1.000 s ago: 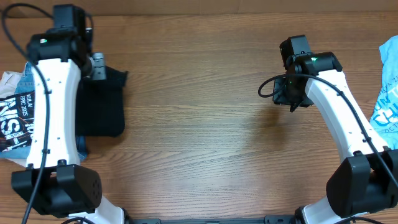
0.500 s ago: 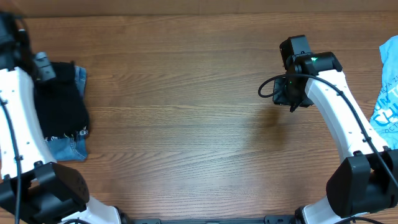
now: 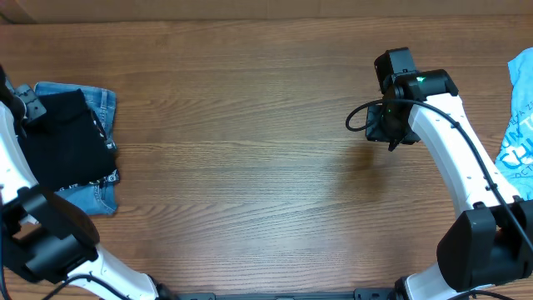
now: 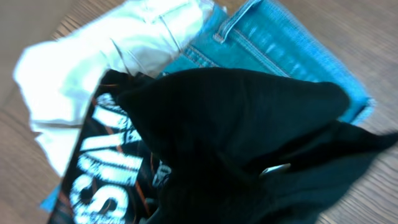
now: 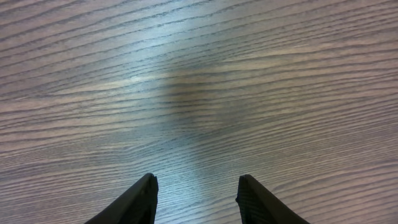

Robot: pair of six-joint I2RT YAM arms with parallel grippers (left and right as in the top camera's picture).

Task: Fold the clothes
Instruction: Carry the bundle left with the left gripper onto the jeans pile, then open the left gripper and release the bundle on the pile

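A black garment (image 3: 67,142) lies on a pile at the table's far left, over blue jeans (image 3: 98,107). My left gripper (image 3: 30,103) sits at the garment's top left corner and looks shut on it. In the left wrist view the black garment (image 4: 249,124) fills the lower frame and hides the fingers. It lies over the jeans (image 4: 280,43), a white garment (image 4: 93,56) and a black printed shirt (image 4: 99,180). My right gripper (image 3: 389,132) is open and empty above bare wood (image 5: 196,199).
A light blue printed garment (image 3: 520,125) lies at the table's right edge. The wooden table (image 3: 250,167) stretches between the two arms. The left arm's base (image 3: 50,242) stands at the front left, the right arm's base (image 3: 487,250) at the front right.
My left gripper has swung left with the black garment, carrying it over the pile at the table's left edge. The jeans have come into view. The right arm has not moved.
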